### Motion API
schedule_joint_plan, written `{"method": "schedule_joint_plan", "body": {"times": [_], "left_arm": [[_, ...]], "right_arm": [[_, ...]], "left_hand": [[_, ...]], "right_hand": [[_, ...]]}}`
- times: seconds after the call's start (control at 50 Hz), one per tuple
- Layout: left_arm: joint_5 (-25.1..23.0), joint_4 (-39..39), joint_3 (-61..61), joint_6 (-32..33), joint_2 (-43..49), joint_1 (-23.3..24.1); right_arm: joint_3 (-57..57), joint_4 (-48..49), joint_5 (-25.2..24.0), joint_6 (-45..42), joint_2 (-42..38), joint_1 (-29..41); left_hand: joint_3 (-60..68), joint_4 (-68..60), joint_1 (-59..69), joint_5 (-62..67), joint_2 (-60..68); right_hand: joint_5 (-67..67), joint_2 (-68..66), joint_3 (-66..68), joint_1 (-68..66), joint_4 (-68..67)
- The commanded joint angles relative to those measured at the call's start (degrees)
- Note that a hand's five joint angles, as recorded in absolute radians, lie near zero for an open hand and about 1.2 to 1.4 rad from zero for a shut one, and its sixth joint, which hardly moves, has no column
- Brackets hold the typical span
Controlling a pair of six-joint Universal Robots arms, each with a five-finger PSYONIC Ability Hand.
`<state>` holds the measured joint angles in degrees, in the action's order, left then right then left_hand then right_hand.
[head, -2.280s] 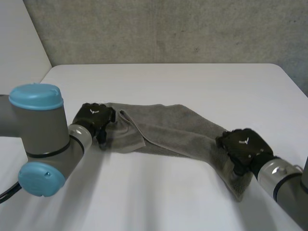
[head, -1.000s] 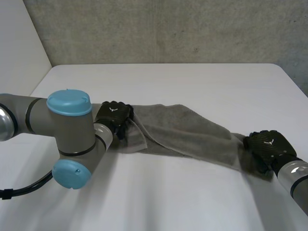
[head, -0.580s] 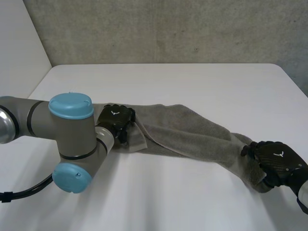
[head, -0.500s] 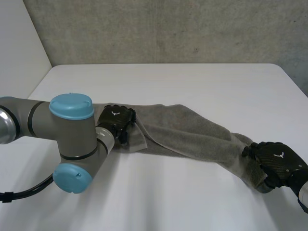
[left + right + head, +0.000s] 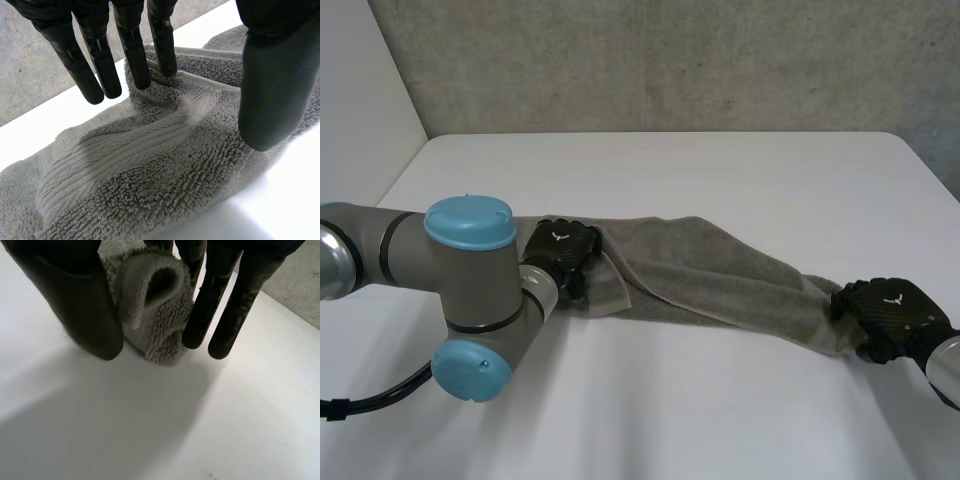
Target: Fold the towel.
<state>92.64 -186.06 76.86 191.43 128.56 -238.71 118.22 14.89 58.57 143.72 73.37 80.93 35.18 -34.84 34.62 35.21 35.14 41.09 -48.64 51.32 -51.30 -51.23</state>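
A grey towel (image 5: 720, 275) lies stretched in a long, bunched band across the white table (image 5: 700, 170). My left hand (image 5: 560, 252) is over its left end. In the left wrist view its straight fingers (image 5: 135, 55) hover over the towel's edge (image 5: 150, 170), with the thumb (image 5: 275, 85) standing over the cloth beside them. My right hand (image 5: 890, 312) is at the towel's right end. There the rolled-up end (image 5: 155, 305) sits pinched between the thumb (image 5: 85, 305) and the fingers (image 5: 235, 300), just above the table.
My left arm's big elbow joint (image 5: 470, 290) lies low over the table in front of the left hand. A concrete wall (image 5: 670, 60) runs behind the table's far edge. Bare table stretches beyond the towel and in front of it.
My right hand has slid further right with the towel's end, drawing the band longer, and its fingers have closed in on that end. The left hand has moved right and lower.
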Motion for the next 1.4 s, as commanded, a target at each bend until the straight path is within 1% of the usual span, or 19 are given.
{"method": "schedule_joint_plan", "body": {"times": [0.02,0.04,0.1,0.2,0.26,0.36,0.48,0.6,0.64,0.82,0.88,0.94,0.96,0.98,1.0,1.02,1.04,1.12,1.4], "left_arm": [[0.0,0.0,-0.04,0.0,0.2,0.0],[0.0,0.0,-0.04,0.0,0.2,0.0],[0.09,0.0,-0.04,0.0,0.2,0.0],[0.35,0.0,-0.04,-0.09,-0.23,0.0],[0.35,0.17,0.14,-0.61,-0.85,0.0],[0.35,0.53,-0.04,-4.04,-1.47,0.18],[0.35,0.35,-2.58,-9.66,-0.59,1.49],[0.44,0.79,-6.1,-10.11,2.93,2.99],[0.35,2.01,-8.38,-10.02,5.2,4.57],[0.44,6.41,-15.33,-9.93,12.16,6.51],[1.32,8.88,-18.76,-9.84,14.88,7.21],[3.6,10.99,-21.57,-9.84,16.73,7.39],[5.17,11.51,-22.62,-9.76,17.16,7.39],[6.84,11.77,-23.41,-9.76,17.25,7.39],[6.86,11.78,-23.42,-9.76,17.25,7.39],[8.51,11.86,-23.94,-9.76,17.17,7.3],[8.53,11.86,-23.95,-9.76,17.17,7.3],[11.25,11.87,-23.42,-9.93,15.77,6.86],[10.9,11.34,-15.87,-10.11,7.42,3.61]], "right_arm": [[-2.29,1.01,2.42,0.24,-0.59,2.47],[-3.08,1.02,3.47,0.68,-0.59,2.83],[-4.92,1.02,5.58,1.29,-0.33,3.44],[-6.6,1.1,6.3,4.11,0.81,4.68],[-7.65,1.19,6.21,13.75,5.72,5.38],[-7.57,1.19,5.95,18.43,5.82,5.73],[-6.86,1.1,6.21,17.91,3.72,6.52],[-6.78,0.93,6.12,16.5,2.92,6.7],[-6.51,0.93,5.86,15.89,2.83,6.52],[-6.07,1.02,5.94,15.62,2.83,6.61],[-5.81,1.02,5.86,15.62,2.92,6.61],[-5.72,1.02,5.77,15.53,2.92,6.7],[-5.63,1.02,5.68,15.53,2.92,6.61],[-5.63,1.02,5.68,15.27,2.92,6.61],[-5.63,1.02,5.68,15.27,2.92,6.61],[-5.63,1.02,5.68,14.92,2.92,6.52],[-5.63,1.02,5.68,14.92,2.92,6.52],[-5.63,1.02,5.68,14.22,2.92,6.26],[-5.81,1.02,5.5,14.22,2.83,6.52]], "left_hand": [[-4.28,3.94,-3.71,-14.31,-4.23],[-4.28,3.94,-3.71,-14.31,-4.23],[-4.28,3.94,-3.71,-14.31,-4.23],[-4.11,3.77,-3.54,-14.14,-4.07],[-3.94,3.6,-3.38,-13.97,-3.9],[-3.94,3.6,-3.38,-13.97,-3.9],[-4.11,3.77,-3.54,-14.14,-4.07],[-4.44,4.11,-3.88,-14.48,-4.4],[-5.11,4.77,-4.55,-15.14,-5.07],[-6.13,5.79,-5.56,-16.16,-6.08],[-5.62,5.28,-5.06,-15.65,-5.58],[-2.93,2.59,-2.37,-12.96,-2.89],[1.07,-1.41,1.63,-8.97,1.11],[6.94,-7.27,7.5,-3.1,6.98],[6.99,-7.33,7.56,-3.04,7.04],[13.16,-13.49,13.72,3.12,13.2],[13.22,-13.56,13.78,3.19,13.26],[23.79,-24.13,24.36,13.76,23.84],[20.3,-20.64,20.86,10.27,20.34]], "right_hand": [[20.98,-23.43,20.76,-20.77,-20.85],[28.83,-31.28,28.6,-28.62,-28.7],[28.91,-31.36,28.68,-28.7,-28.77],[28.91,-31.36,28.68,-28.7,-28.77],[28.91,-31.36,28.68,-28.7,-28.77],[28.91,-31.36,28.68,-28.7,-28.77],[28.91,-31.36,28.68,-28.7,-28.77],[28.91,-31.36,28.68,-28.7,-28.77],[28.91,-31.36,28.68,-28.7,-28.77],[28.91,-31.36,28.68,-28.7,-28.77],[28.91,-31.36,28.68,-28.7,-28.77],[28.91,-31.36,28.68,-28.7,-28.77],[28.91,-31.36,28.68,-28.7,-28.77],[28.91,-31.36,28.68,-28.7,-28.77],[28.91,-31.36,28.68,-28.7,-28.77],[28.91,-31.36,28.68,-28.7,-28.77],[28.91,-31.36,28.68,-28.7,-28.77],[28.91,-31.36,28.68,-28.7,-28.77],[28.91,-31.36,28.68,-28.7,-28.77]]}}
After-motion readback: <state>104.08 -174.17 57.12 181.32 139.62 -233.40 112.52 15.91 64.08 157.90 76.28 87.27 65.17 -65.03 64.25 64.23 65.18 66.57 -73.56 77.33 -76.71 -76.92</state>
